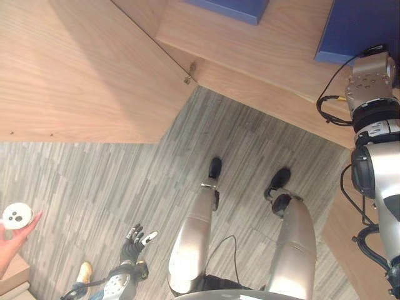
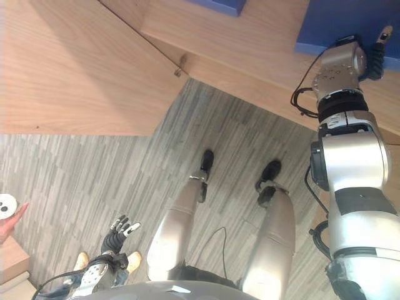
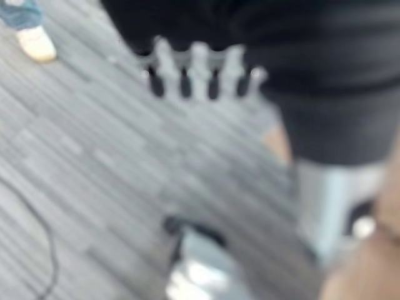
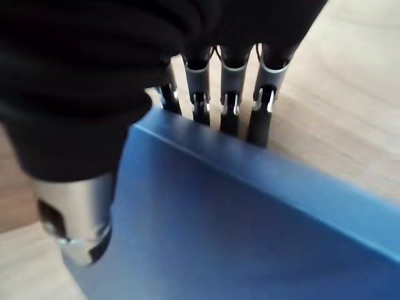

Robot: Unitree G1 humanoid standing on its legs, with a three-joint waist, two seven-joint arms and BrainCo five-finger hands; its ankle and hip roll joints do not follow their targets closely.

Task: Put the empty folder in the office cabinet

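Note:
A blue folder (image 2: 337, 25) lies on the cabinet's wooden shelf (image 1: 269, 50) at the upper right. My right hand (image 2: 377, 61) is raised to it: in the right wrist view its fingers (image 4: 229, 94) hook over the far edge of the blue folder (image 4: 250, 237) while the thumb (image 4: 75, 212) presses on the near face. Their dark tips are hidden behind the edge. My left hand (image 1: 134, 240) hangs low at the lower left over the floor, holding nothing, its fingers (image 3: 197, 65) straight.
A second blue folder (image 1: 231, 7) lies farther back on the shelf. A large wooden cabinet panel (image 1: 81, 69) spans the upper left. A person's hand (image 1: 9, 244) holds a white round device (image 1: 17, 215) at the left edge; a shoe (image 1: 84, 272) is near my left hand.

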